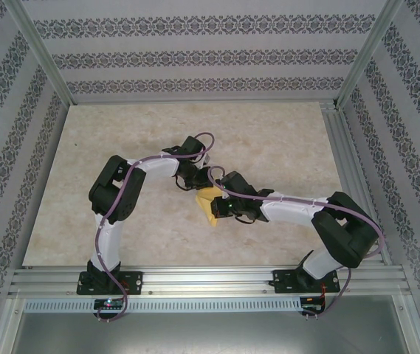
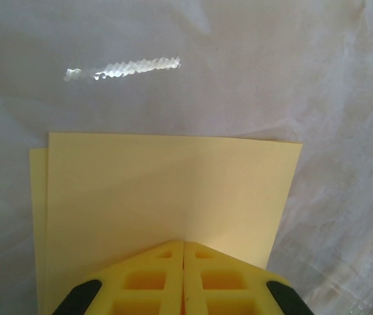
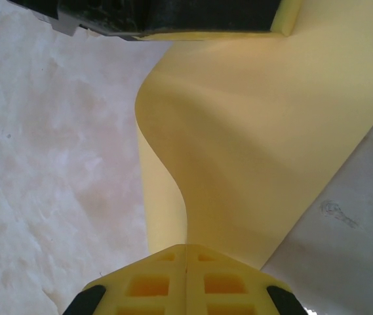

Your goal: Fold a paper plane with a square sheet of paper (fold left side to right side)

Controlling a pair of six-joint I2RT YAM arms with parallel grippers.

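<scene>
Left fingers (image 2: 176, 254) are closing on, and right fingers (image 3: 178, 254) pinch, the square sheet of paper (image 2: 173, 190); we should align its offset layers, left of frame, before creasing.

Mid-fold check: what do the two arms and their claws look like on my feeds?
The left arm and right arm have white link shells between bulky black joints, black bases, and a purple cable running along each. The left claw and right claw have bright yellow fingers with square moulded pockets and black outer corners.
</scene>
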